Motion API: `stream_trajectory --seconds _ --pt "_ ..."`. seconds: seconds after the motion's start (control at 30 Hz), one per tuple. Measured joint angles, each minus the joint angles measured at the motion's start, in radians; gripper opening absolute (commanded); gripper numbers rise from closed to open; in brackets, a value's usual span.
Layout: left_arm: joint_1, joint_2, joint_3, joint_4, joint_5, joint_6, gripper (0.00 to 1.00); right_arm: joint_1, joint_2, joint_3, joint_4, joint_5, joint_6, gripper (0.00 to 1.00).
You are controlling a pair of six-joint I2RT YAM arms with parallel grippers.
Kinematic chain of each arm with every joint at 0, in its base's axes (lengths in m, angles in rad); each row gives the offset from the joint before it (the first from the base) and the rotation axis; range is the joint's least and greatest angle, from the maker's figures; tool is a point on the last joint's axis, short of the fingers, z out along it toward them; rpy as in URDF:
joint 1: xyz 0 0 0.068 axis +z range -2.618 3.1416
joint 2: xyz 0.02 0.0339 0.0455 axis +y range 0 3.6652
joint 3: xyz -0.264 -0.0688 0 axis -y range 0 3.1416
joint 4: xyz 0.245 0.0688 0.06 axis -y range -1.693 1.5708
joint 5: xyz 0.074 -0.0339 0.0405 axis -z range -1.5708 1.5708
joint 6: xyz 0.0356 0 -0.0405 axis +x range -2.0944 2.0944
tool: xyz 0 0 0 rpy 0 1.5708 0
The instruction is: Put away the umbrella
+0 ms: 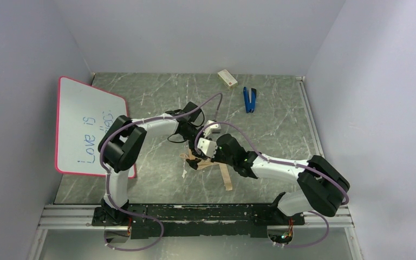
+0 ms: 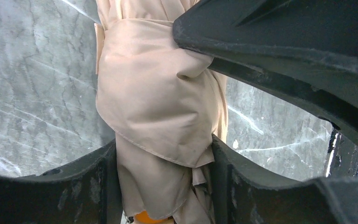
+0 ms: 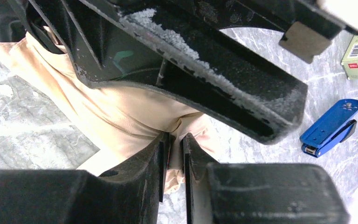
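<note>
Top external view, starting at six o'clock: the left arm [image 1: 120,149] and the right arm [image 1: 281,169] rise from the near edge of the table [image 1: 157,187] and bend inward until their wrists meet near the middle. The umbrella [image 1: 207,162] is there, a rumpled tan bundle just on the six-o'clock side of centre. It is mostly hidden beneath the wrists, and its strap [image 1: 226,180] trails out toward five o'clock. We cannot tell from above whether the bundle rests on the marble or hangs just clear of it.

Seen from the left wrist, the left end effector [image 2: 163,149] has a finger against the cloth on each side and the folded fabric fills the gap between them, so we read it as gripping the umbrella. Seen from the right wrist, the right end effector [image 3: 173,140] has its fingers drawn almost together, with a thin fold of the same tan fabric pinched in the narrow slot. (Each wrist camera also catches the other arm's black finger lying across the cloth, so the two grips sit very close together.)

Farther out, a pink-edged whiteboard [image 1: 89,127] with blue handwriting leans at nine o'clock against the left wall. A blue stapler [image 1: 249,99] lies at one o'clock, well apart from the umbrella. Beyond it, close to the far edge near twelve o'clock, sits a small box [image 1: 227,79].
</note>
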Motion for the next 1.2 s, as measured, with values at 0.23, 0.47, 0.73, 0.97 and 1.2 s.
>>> stream_trajectory --seconds 0.23,0.47,0.73,0.97,1.2 --pt "-0.005 -0.005 -0.010 0.010 -0.014 0.000 0.13 0.000 -0.011 -0.005 -0.001 -0.005 0.001 0.29" --pt "-0.014 -0.004 -0.003 0.004 -0.046 0.004 0.05 -0.001 -0.075 -0.016 -0.042 -0.024 0.027 0.58" --pt "-0.028 -0.007 0.002 0.003 -0.108 -0.005 0.05 0.003 -0.302 -0.020 -0.162 -0.113 0.119 0.62" --pt "-0.081 -0.027 -0.006 0.014 -0.248 -0.024 0.05 0.004 -0.548 -0.020 -0.229 -0.117 0.336 0.61" --pt "-0.151 -0.051 -0.040 0.059 -0.420 -0.025 0.05 0.003 -0.788 -0.019 -0.227 0.044 0.719 0.55"
